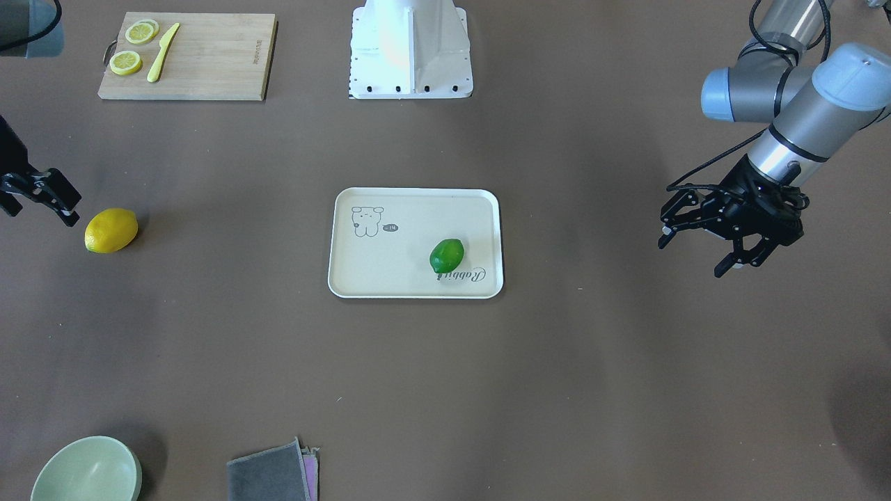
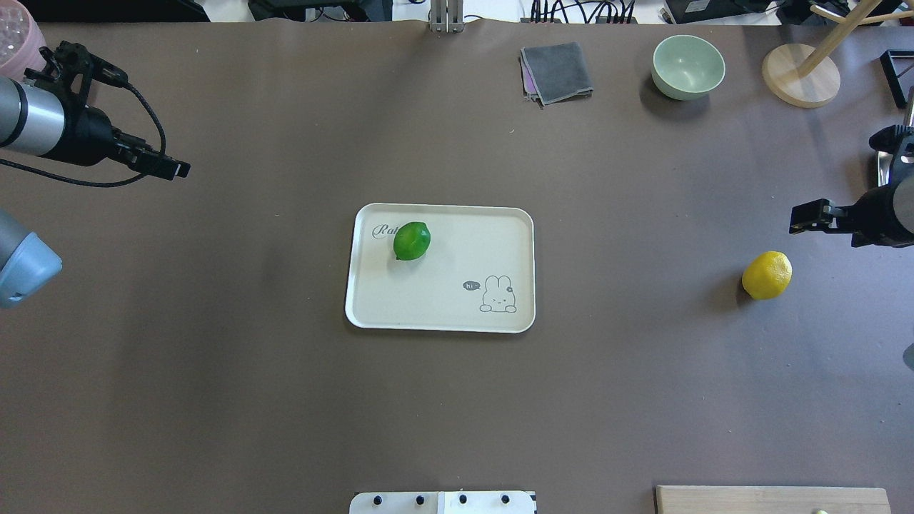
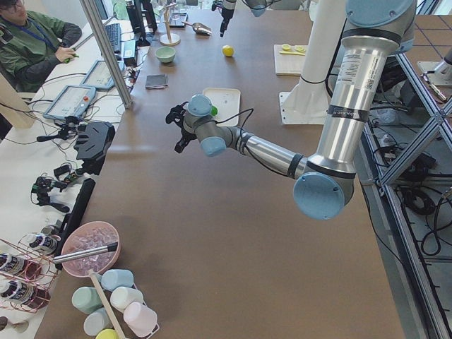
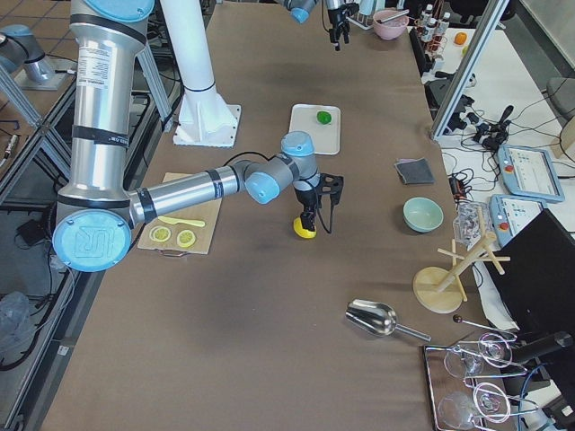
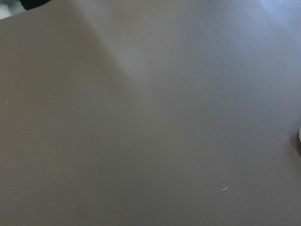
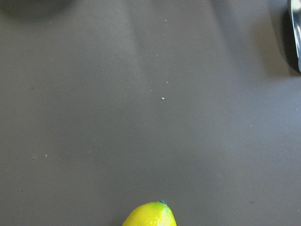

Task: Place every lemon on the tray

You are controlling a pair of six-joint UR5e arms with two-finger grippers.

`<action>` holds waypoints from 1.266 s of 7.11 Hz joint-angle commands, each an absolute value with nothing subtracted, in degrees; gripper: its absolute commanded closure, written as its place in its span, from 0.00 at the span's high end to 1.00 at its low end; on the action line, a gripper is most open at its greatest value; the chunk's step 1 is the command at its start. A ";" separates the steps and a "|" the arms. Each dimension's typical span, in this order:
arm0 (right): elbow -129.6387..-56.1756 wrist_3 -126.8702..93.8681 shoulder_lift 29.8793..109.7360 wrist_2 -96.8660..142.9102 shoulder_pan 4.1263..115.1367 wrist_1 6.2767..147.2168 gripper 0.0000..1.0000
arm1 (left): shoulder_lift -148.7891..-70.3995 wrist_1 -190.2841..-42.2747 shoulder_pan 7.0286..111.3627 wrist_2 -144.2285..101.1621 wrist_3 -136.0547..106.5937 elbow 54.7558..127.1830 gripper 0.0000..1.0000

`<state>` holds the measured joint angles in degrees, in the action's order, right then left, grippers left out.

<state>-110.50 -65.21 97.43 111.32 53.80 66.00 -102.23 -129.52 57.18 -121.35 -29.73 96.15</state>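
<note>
two lemons accounted for. green lemon (image 1: 446, 255) lies on the tray (image 1: 390, 278), toward one end. yellow lemon (image 1: 111, 230) rests on the bare table (image 1: 557, 390), well apart from the tray, on the robot's right. right gripper (image 1: 38, 212) hangs near it, jaws apart, empty. yellow lemon sits just to that gripper's tray-ward side, at the bottom edge of the right wrist view, long axis roughly along the table. left gripper (image 1: 692, 256) is spread, empty, well apart beyond the tray. judgement: the right arm is nearer and suits the pick.

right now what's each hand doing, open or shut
Left hand: open, empty.
Right hand: open, empty, beside the bright yellow oval lemon.
</note>
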 commanded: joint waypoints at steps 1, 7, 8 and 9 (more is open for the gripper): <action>-109.34 -76.34 97.56 105.06 47.75 63.46 0.96 | -102.57 -129.55 57.22 -121.29 -29.79 96.07 0.98; -103.98 -80.15 96.95 98.88 40.52 59.33 0.93 | -102.66 -129.46 57.13 -121.29 -29.71 95.89 0.98; -103.63 -81.37 96.94 97.05 39.91 59.33 0.58 | -102.57 -129.46 57.04 -121.29 -29.71 95.80 0.98; -103.62 -81.30 96.94 96.77 39.29 59.41 0.01 | -102.57 -129.46 57.04 -121.29 -29.62 95.63 0.98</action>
<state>-103.88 -80.94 96.99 97.74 40.11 59.38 -102.60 -129.46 57.07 -121.28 -29.70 95.79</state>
